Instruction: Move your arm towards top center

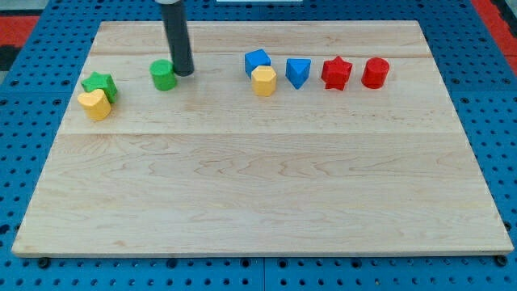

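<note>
The move turns on one thing: my tip sits in the upper left of the frame, and the top centre of the board lies to its right and slightly up. No jaws on this rig; the arm ends in a plain dark rod, holding nothing.

Left to right along the upper band:

- Far left: green star with a yellow heart touching its lower left edge. Well apart from my tip.
- Green cylinder, just left of my tip, touching it or nearly so; I cannot tell which.
- My tip, then a bare gap of board to its right.
- Blue cube with a yellow hexagonal block against its lower right side. These sit roughly at frame centre, just below the target area.
- Blue wedge-like block, shape not fully clear.
- Red star, then red cylinder, upper right.

Surface: pale wooden board, flat, on a blue pegboard base.

Room, as I judge it: the strip along the board's upper edge above the blue cube looks free. Heading right and up should leave the green cylinder behind; going straight right risks clipping the blue cube.
</note>
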